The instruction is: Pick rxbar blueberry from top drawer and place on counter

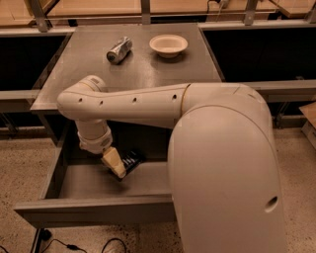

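The top drawer point(94, 210) stands pulled open below the counter point(148, 69). My gripper point(121, 170) reaches down into the drawer near its back, left of the middle. It is open by the rxbar blueberry point(132, 159), a dark wrapper that sticks out to the right of the cream finger point(113, 161). The bar is tilted and seems to lie on the drawer floor. My arm's forearm point(133, 101) crosses over the counter's front edge and hides part of the drawer.
A crushed silver can point(119, 50) lies on the counter at the back left. A cream bowl point(168, 44) stands to its right. Pale wooden bench tops point(98, 9) run behind. My large white arm body point(227, 168) covers the drawer's right end. Cables point(74, 245) lie on the floor.
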{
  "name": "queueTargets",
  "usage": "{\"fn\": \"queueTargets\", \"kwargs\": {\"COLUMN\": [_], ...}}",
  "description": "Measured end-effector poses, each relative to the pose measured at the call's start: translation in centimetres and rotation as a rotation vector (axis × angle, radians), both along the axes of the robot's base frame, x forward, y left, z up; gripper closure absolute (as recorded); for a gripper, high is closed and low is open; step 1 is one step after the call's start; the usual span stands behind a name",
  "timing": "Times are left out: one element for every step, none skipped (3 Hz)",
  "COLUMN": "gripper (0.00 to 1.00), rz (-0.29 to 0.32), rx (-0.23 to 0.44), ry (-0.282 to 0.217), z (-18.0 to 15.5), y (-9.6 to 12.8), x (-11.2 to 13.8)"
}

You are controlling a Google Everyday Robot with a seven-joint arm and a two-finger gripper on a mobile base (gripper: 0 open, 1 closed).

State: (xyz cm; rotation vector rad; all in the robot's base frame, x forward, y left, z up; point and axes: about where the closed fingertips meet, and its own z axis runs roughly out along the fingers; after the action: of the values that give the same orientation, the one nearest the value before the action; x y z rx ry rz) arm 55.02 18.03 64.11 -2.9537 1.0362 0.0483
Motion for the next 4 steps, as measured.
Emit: {"fn": "queueTargets", "kwargs": {"gripper": [0.00,0.00,0.00,0.00], "rz": [-0.026,-0.075,-0.102,-0.111], "rx": [0.028,0.084,0.094,0.085], "ry": [-0.019,-0.067,-0.082,-0.054], "z": [0.1,0.7,0.4,-1.0], "y": [-1.4,-3.7,-5.2,-6.2], "x": [-0.5,-0.4,-0.2,-0.1]}}
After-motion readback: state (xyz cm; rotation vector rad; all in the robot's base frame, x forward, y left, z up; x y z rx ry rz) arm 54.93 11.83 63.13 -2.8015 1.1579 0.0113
